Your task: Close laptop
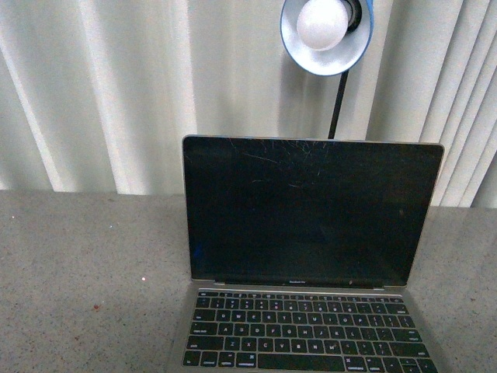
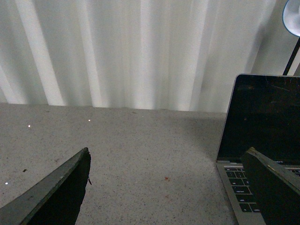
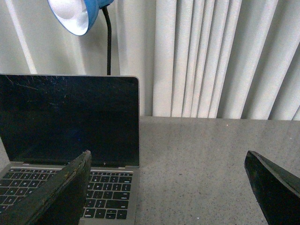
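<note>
The laptop [image 1: 311, 210] stands open on the grey table, its scratched black screen upright and facing me, black keys below it. Neither arm shows in the front view. In the left wrist view the laptop [image 2: 262, 122] is off to one side; my left gripper [image 2: 168, 161] is open and empty above the bare table beside it, one finger [image 2: 276, 187] in front of the keyboard. In the right wrist view the laptop [image 3: 70, 117] is on the other side; my right gripper [image 3: 168, 161] is open and empty over the table beside it.
A blue desk lamp [image 1: 326, 35] with a white bulb hangs on a black stem behind the laptop's screen. White pleated curtains [image 1: 116, 93] close the back. The grey speckled table [image 1: 85, 280] stretches to both sides of the laptop.
</note>
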